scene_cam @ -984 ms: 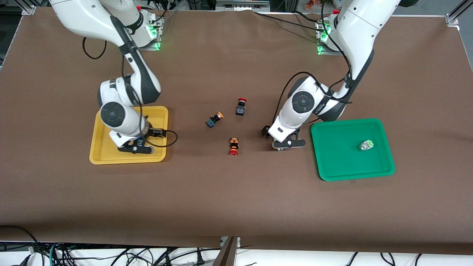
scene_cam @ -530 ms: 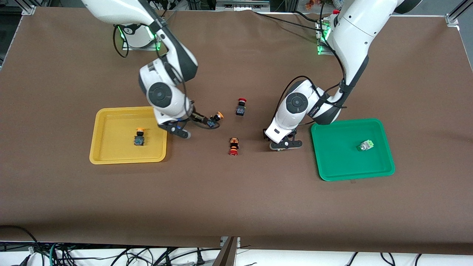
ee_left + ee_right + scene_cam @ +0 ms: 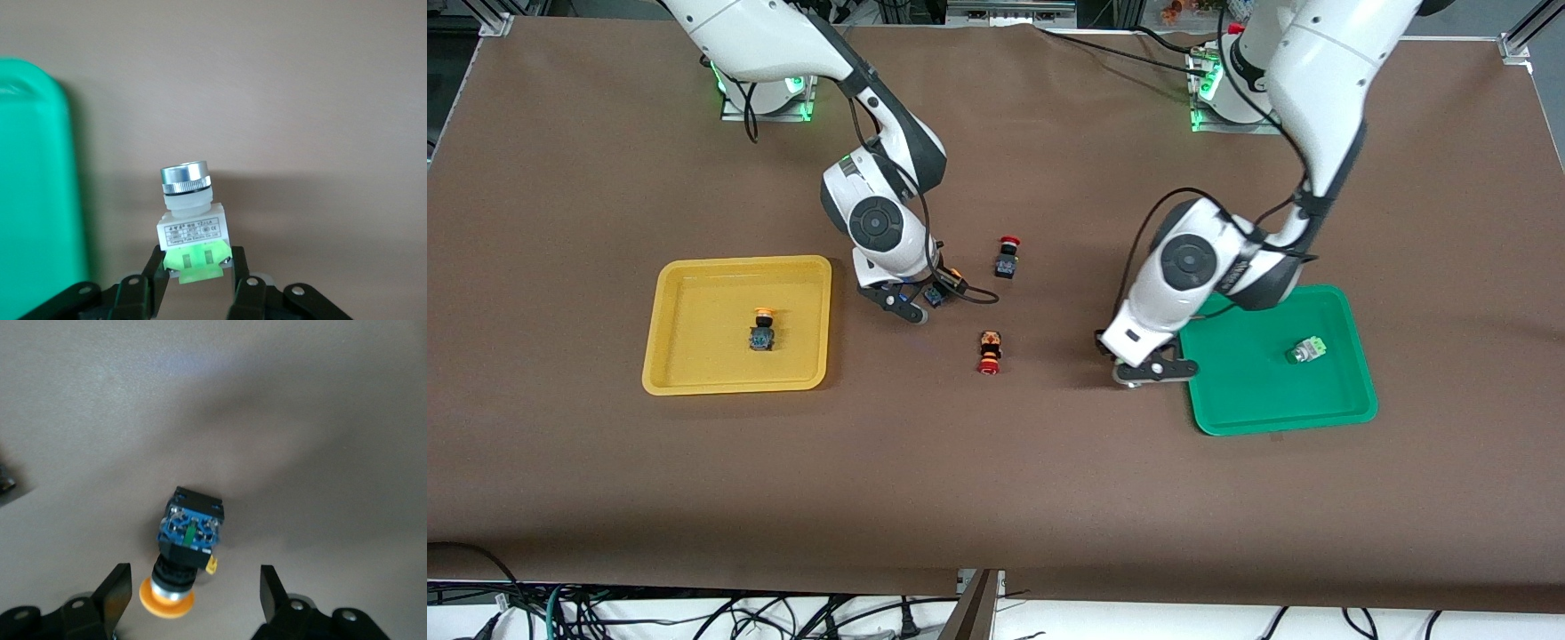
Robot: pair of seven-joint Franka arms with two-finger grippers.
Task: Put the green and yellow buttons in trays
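While the left gripper (image 3: 198, 283) grips a green button (image 3: 192, 223) over the table just beside the green tray (image 3: 1276, 364), which has another green button (image 3: 1305, 349) in it, the right gripper (image 3: 193, 597) hangs spread over a yellow button (image 3: 187, 547) lying beside the yellow tray (image 3: 694, 373), where one yellow button (image 3: 762, 330) already sits

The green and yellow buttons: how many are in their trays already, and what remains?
Done: one yellow button in the yellow tray, one green button in the green tray. In hand: left pincer holds the second green button beside that tray. Left: the open right pincer straddles the last yellow button.
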